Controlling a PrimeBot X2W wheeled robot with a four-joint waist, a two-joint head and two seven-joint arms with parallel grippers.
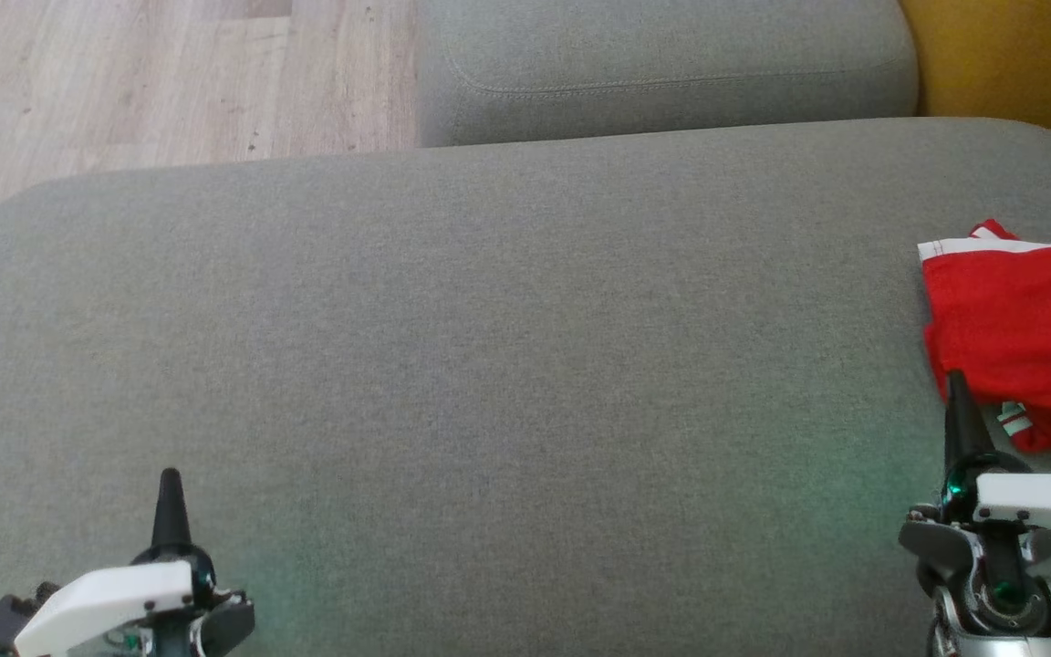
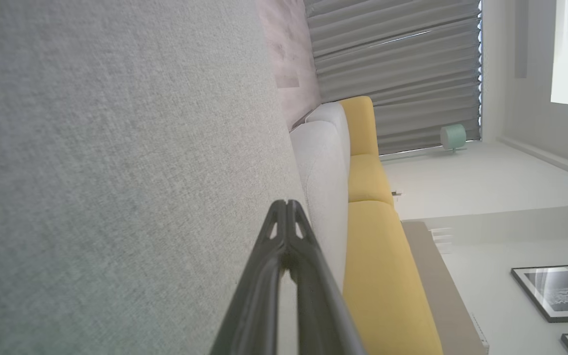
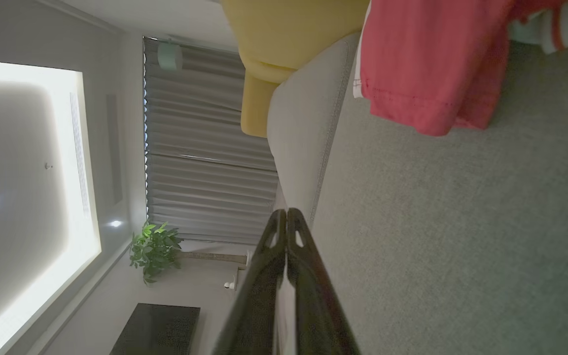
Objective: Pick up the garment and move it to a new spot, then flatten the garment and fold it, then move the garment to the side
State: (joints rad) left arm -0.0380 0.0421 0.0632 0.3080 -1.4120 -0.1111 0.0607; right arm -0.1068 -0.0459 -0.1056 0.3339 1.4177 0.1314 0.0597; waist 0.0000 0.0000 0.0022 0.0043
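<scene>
Left gripper and right gripper, both closed; one garment lies possibly folded.

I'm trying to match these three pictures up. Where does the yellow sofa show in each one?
Head view: yellow sofa in the top right corner.
Left wrist view: right of centre, running down to the bottom edge.
Right wrist view: top centre.
Shared landmark: the grey cushion beside it.
</scene>
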